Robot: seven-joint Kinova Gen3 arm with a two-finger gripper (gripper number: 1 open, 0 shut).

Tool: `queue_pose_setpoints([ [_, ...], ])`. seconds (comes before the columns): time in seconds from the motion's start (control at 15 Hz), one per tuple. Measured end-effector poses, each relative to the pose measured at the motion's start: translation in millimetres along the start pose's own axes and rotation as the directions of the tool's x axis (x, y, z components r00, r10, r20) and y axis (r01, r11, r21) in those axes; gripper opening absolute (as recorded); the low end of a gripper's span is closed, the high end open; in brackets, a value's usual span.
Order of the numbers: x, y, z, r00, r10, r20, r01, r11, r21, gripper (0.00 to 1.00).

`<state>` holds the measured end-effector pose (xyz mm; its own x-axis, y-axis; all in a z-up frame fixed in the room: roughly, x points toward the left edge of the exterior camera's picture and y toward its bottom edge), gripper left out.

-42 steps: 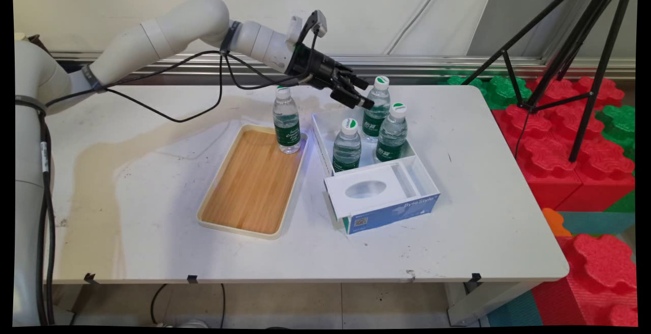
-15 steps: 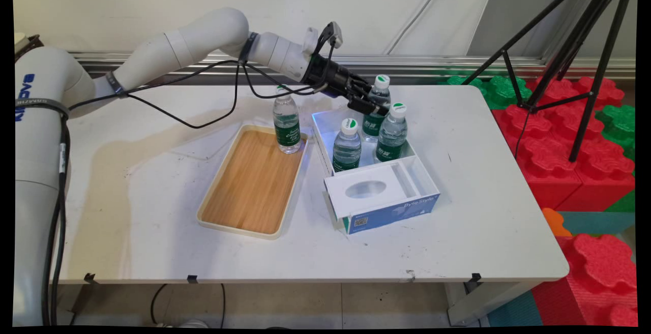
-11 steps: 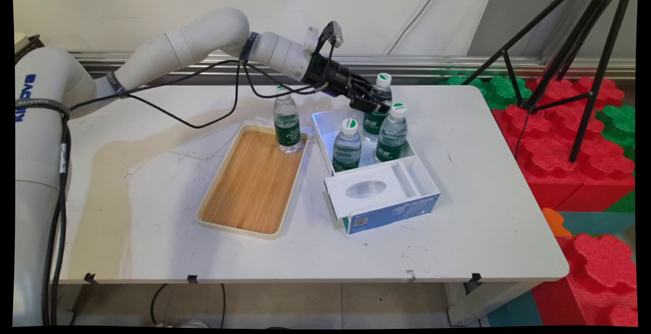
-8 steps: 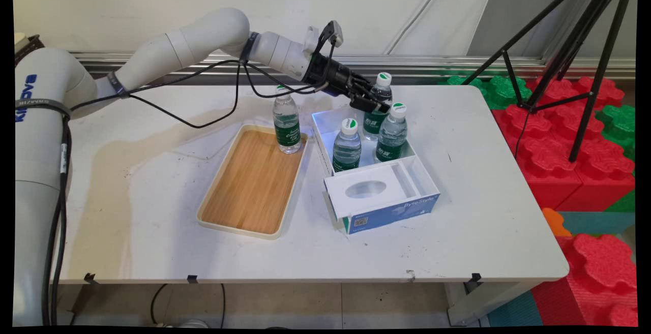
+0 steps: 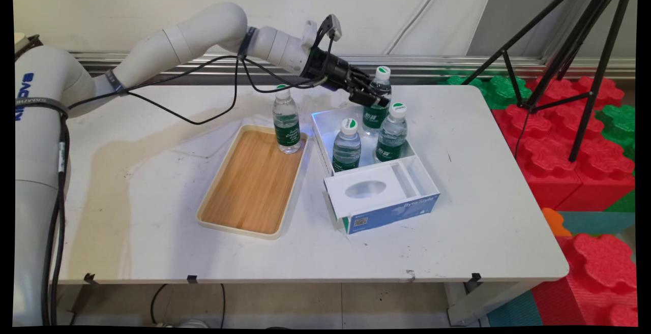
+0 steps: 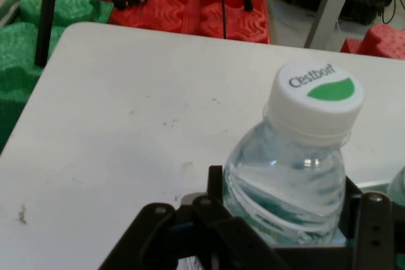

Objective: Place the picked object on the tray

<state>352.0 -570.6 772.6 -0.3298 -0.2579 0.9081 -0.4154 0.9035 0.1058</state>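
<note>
My gripper (image 5: 375,101) is shut on the shoulder of a clear water bottle (image 5: 377,114) with a green label and a white cap, at the far end of the white and blue box (image 5: 386,198). The hand view shows that bottle (image 6: 297,162) upright between the fingers (image 6: 215,189), its cap above them. Two like bottles, one (image 5: 347,146) at the left and one (image 5: 392,131) at the right, stand in the box just in front of it. Another bottle (image 5: 286,123) stands on the far corner of the wooden tray (image 5: 252,184), left of the box.
A black tripod (image 5: 559,44) stands off the table's right end over red and green foam blocks (image 5: 574,135). Black cables (image 5: 203,115) hang from the arm above the table's far left part. The near half of the box is covered by a white insert (image 5: 376,186).
The gripper moved in from the left onto the far bottle and shut on it. In the last half second that bottle has risen a little with the hand.
</note>
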Motion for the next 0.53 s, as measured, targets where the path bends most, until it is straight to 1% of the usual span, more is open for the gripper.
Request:
queue_pose_setpoints([
  [0.53, 21, 5, -20, 1.000, 0.003, -0.019, -0.003, 1.000, 0.009, 0.00],
])
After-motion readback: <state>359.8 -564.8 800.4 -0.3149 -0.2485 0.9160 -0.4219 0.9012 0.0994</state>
